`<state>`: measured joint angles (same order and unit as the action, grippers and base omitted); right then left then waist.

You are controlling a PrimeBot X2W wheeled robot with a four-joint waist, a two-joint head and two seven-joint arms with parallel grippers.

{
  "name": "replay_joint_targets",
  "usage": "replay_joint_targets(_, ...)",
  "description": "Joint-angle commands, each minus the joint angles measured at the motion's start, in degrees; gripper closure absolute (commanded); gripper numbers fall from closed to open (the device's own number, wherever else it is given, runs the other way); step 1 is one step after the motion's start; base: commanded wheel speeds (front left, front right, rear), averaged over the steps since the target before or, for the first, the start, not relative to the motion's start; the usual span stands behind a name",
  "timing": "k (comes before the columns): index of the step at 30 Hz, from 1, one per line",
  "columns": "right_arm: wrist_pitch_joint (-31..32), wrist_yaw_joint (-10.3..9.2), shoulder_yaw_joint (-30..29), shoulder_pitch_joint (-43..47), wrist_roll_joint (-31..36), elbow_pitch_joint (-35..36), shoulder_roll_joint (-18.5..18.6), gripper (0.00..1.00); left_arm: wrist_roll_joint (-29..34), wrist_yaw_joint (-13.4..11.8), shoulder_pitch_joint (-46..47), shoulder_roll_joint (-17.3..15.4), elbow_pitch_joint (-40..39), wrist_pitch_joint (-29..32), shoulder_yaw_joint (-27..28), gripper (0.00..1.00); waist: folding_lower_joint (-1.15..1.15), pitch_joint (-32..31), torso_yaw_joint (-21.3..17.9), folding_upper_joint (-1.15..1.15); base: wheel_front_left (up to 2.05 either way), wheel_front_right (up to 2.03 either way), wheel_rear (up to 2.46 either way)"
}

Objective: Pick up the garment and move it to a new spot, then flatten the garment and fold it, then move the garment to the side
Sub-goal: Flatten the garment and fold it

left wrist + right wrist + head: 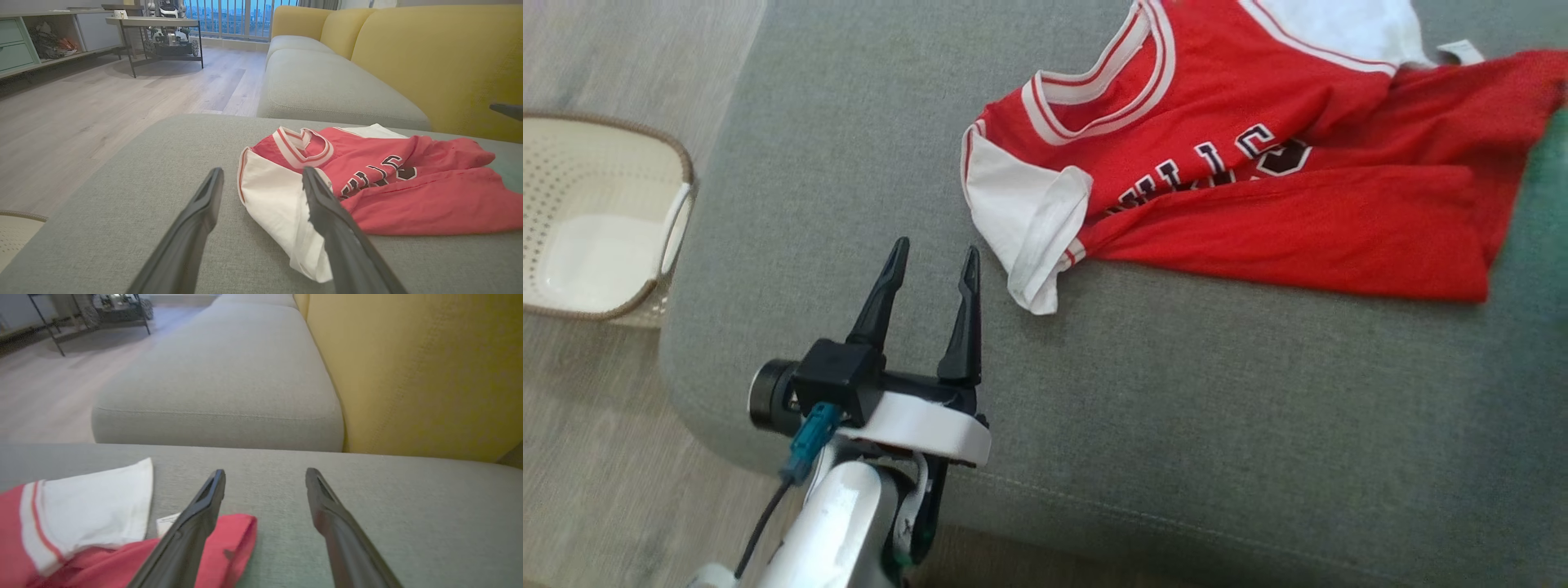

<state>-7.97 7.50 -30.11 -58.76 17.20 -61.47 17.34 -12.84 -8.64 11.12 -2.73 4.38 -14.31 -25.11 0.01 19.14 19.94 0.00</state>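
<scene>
Our left claw [935, 245] [262, 169] holds its two dark fingers apart with nothing between them. It hangs over the near part of a grey cushion [1176, 408] [135, 196], close to the cushion's rounded edge.

Just ahead of this claw and slightly to its right lies the shirt [1258, 220] [408, 196], on the cushion and clear of the fingertips. The nearest part is a white sleeve [1029, 212] [278, 200], rumpled and doubled over. Beyond it we see the white collar with red stripes [1111, 73]. The red body stretches away to the claw's right, creased and folded over itself so that the dark, white-edged letters are partly hidden.

To the left of the left claw, off the cushion, a pale perforated basket [596, 163] with a brown rim stands on the wooden floor [588, 457].

Our right claw [265, 470] also has its fingers spread and empty, low over the same cushion. A red corner of the shirt [233, 539] lies beside its left finger; we cannot tell whether they touch. A small white label [167, 522] shows at that corner, and the other white sleeve [94, 506] lies further left. Ahead of this claw, across a gap, is a second grey cushion [220, 375], with a yellow backrest [408, 367] to its right.
</scene>
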Motion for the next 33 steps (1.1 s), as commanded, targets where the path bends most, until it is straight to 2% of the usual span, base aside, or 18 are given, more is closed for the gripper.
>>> replay_joint_targets(1, -1.43, -0.01, 0.58, -1.48, 0.64, 1.29, -1.62, 0.0, -0.04, -0.44, 1.39, -0.15, -1.55, -0.69, 2.1, 0.0, -0.01, -0.99, -0.65, 0.0, 0.0, 0.0, 0.0)
replay_joint_targets(6, -5.44, -0.01, 0.82, -0.02, -0.64, 0.32, -5.99, 0.0, 0.79, -0.41, 0.68, -0.15, -1.39, -0.69, 3.73, 0.0, -0.01, -4.51, -2.7, 0.0, 0.0, 0.0, 0.0)
replay_joint_targets(8, -6.58, -0.01, 2.58, 1.35, -3.5, 0.61, -8.72, 0.0, 1.79, -0.12, 0.12, -0.15, -1.18, -0.69, 4.61, 0.0, -0.01, -6.9, -4.15, 0.0, 0.0, 0.0, 0.0)
replay_joint_targets(11, -6.94, -0.01, 4.93, 3.83, -7.11, 2.56, -10.71, 0.0, 2.64, 0.28, -0.61, -0.15, -1.0, -0.69, 5.29, 0.0, -0.01, -9.31, -5.57, 0.0, 0.0, 0.0, 0.0)
replay_joint_targets(16, -7.0, -0.01, 10.52, 12.66, -15.55, 11.23, -13.64, 0.0, 3.09, 0.27, -2.39, -0.15, -0.96, -0.69, 6.53, 0.0, -0.01, -13.21, -7.59, 0.0, 0.0, 0.0, 0.0)
replay_joint_targets(22, -7.02, -0.01, 18.64, 26.3, -26.34, 23.56, -14.42, 0.0, 3.77, 0.19, -4.88, -0.15, -0.94, -0.69, 7.08, 0.0, -0.01, -16.29, -9.27, 0.0, 0.0, 0.0, 0.0)
replay_joint_targets(28, -7.02, -0.01, 22.82, 39.28, -31.63, 36.39, -14.45, 0.0, 3.86, 0.16, -6.94, -0.15, -0.88, -0.69, 7.1, 0.0, -0.01, -17.86, -10.57, 0.0, 0.0, 0.0, 0.0)
replay_joint_targets(33, -7.02, -0.01, 23.79, 48.01, -32.45, 44.16, -14.45, 0.0, 3.46, -0.03, -7.94, -0.15, -0.23, -0.69, 6.22, 0.0, -0.01, -18.44, -11.26, 0.0, 0.0, 0.0, 0.0)
